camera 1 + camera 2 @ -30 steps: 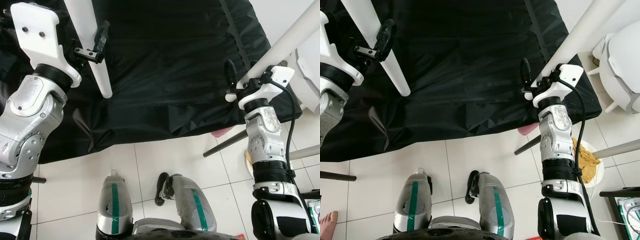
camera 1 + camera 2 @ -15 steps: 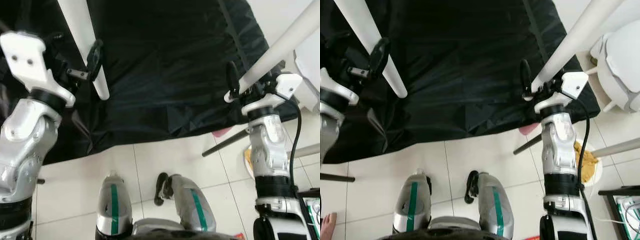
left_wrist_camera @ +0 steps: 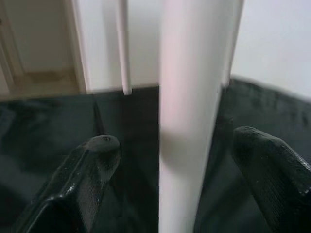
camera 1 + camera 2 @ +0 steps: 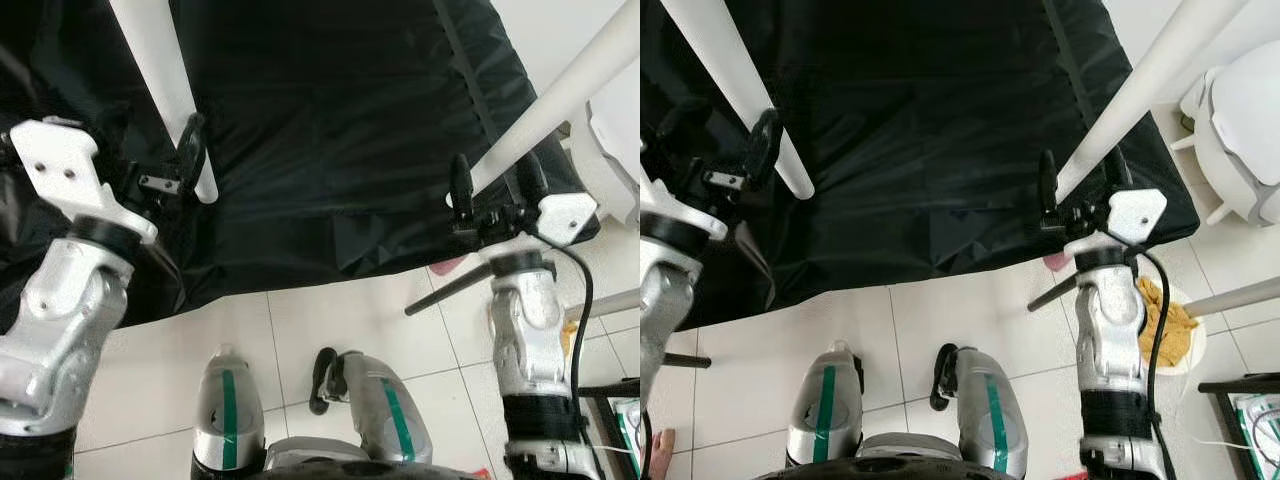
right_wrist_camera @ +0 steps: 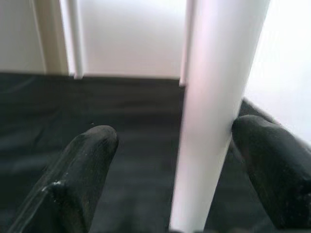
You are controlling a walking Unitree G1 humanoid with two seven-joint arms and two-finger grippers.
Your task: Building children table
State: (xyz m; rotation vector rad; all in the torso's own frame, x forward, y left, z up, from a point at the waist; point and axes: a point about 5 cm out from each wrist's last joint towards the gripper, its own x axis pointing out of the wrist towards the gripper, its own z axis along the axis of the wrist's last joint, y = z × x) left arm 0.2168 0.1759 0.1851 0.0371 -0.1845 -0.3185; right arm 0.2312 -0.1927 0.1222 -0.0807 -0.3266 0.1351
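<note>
Table legs, two white round ones, stand up from a surface draped in black cloth (image 4: 330, 120), one at each pincer. The left table leg (image 4: 160, 90) runs between the fingers of the left pincer (image 4: 175, 170); in the left wrist view the leg (image 3: 194, 121) passes between the two black fingertips (image 3: 95, 155) with a gap on either side, so the pincer is released and straddles the leg without clamping it. The right table leg (image 4: 1140, 90) slants up and away from the right pincer (image 4: 1078, 190), whose fingers stand on either side of its lower end. In the right wrist view one fingertip (image 5: 262, 155) lies against the leg (image 5: 214, 121) while the other sits apart from it, so this pincer is likewise released. Below the right pincer, on the white tiled floor (image 4: 330, 330), a dish holding a yellow rag (image 4: 1165, 315) sits beside a white chair (image 4: 1240, 130). The robot's own knees (image 4: 905, 410) show beneath both pincers.
</note>
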